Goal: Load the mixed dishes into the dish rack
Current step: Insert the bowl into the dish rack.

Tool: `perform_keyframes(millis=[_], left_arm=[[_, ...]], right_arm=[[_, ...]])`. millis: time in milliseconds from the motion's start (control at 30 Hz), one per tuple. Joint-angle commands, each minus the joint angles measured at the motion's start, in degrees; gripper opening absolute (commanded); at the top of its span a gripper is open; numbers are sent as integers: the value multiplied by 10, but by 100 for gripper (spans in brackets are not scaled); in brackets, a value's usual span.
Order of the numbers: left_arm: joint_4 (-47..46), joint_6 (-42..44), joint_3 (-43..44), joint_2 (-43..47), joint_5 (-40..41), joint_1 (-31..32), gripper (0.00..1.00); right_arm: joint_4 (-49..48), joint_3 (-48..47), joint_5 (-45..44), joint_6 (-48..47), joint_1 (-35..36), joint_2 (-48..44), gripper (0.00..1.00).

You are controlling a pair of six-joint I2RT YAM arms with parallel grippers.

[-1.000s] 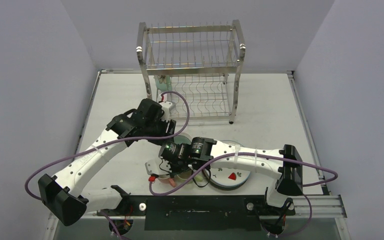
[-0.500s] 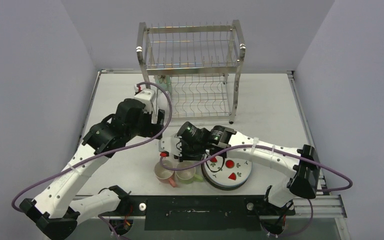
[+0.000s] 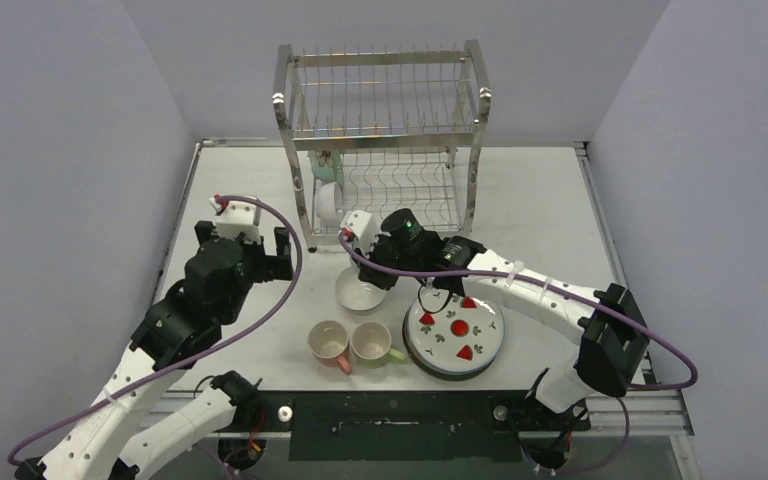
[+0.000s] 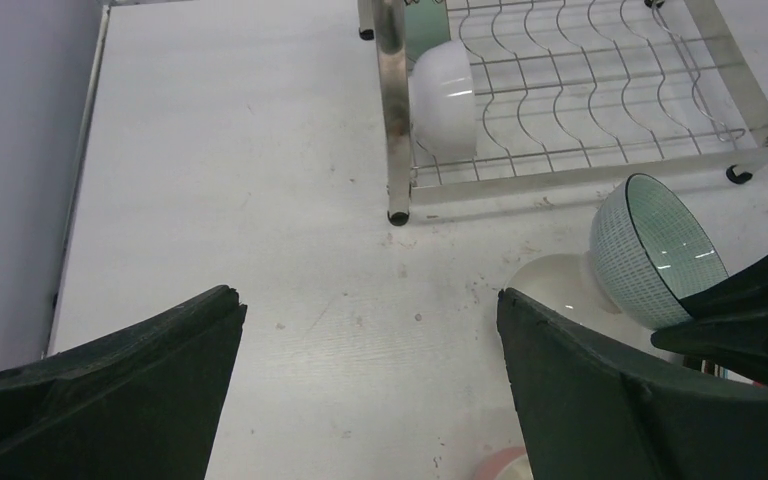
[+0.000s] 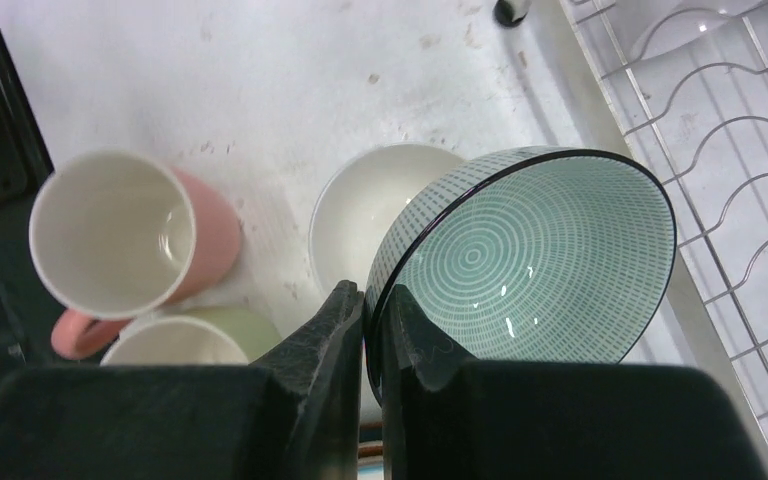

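My right gripper pinches the rim of the mint-green bowl, tilted just before the dish rack; it looks glazed, slippery, breakable. My left gripper gapes empty

Drew the left end effector back from the dish rack toward the table's left side and spread its jaws wide, leaving a white bowl on edge in the lower tier. Swung the right end effector off the pink mug and green mug toward the rack, pinching a mint-green bowl by its rim.
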State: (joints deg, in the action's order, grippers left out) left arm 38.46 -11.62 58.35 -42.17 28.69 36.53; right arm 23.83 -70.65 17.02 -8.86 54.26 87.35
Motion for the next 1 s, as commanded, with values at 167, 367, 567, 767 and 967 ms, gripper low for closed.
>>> perform_keyframes(millis=[167,367,567,767,967], left_arm=[[-87,20,-44,82,66,-5,97],[-88,27,-58,99,68,-5,97],[-91,28,-64,113,64,-5,97],[-90,30,-70,122,62,-4,97],[-94,36,-74,128,61,-3,97]], right_arm=[[-302,20,-9,207,-54,16,0],[-416,31,-21,313,-81,62,0],[-564,51,-21,406,-111,109,0],[-667,47,-10,464,-137,168,0],[-723,24,19,511,-163,212,0]])
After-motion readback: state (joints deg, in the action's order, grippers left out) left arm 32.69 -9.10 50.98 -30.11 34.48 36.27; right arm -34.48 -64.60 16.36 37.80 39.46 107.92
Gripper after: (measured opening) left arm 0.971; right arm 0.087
